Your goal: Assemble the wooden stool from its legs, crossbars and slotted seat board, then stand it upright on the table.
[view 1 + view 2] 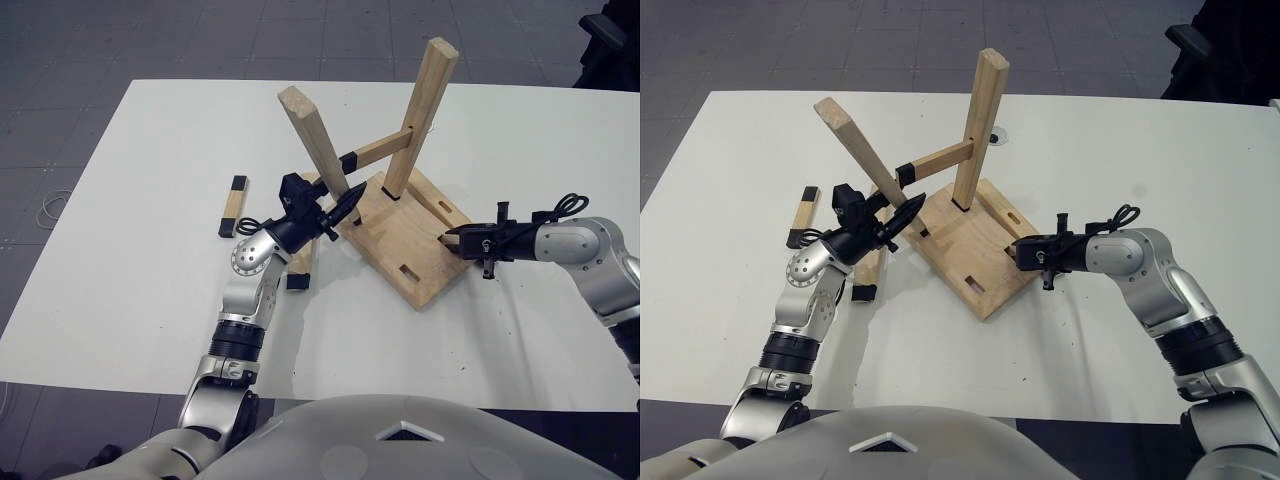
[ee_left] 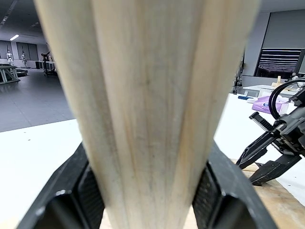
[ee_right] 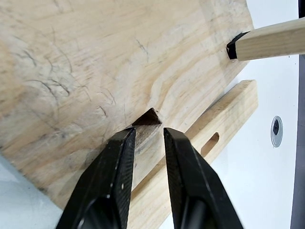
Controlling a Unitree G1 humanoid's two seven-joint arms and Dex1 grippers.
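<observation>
Bright, even light from overhead. The white rectangular tabletop (image 1: 120, 250) shows mild glare; the pale wooden slotted seat board (image 1: 400, 240) casts only soft, faint shadows. Highlights gleam on the black fingers (image 3: 109, 186).

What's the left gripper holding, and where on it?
The tilted stool leg, gripped by the left gripper low down, near the seat board.
</observation>
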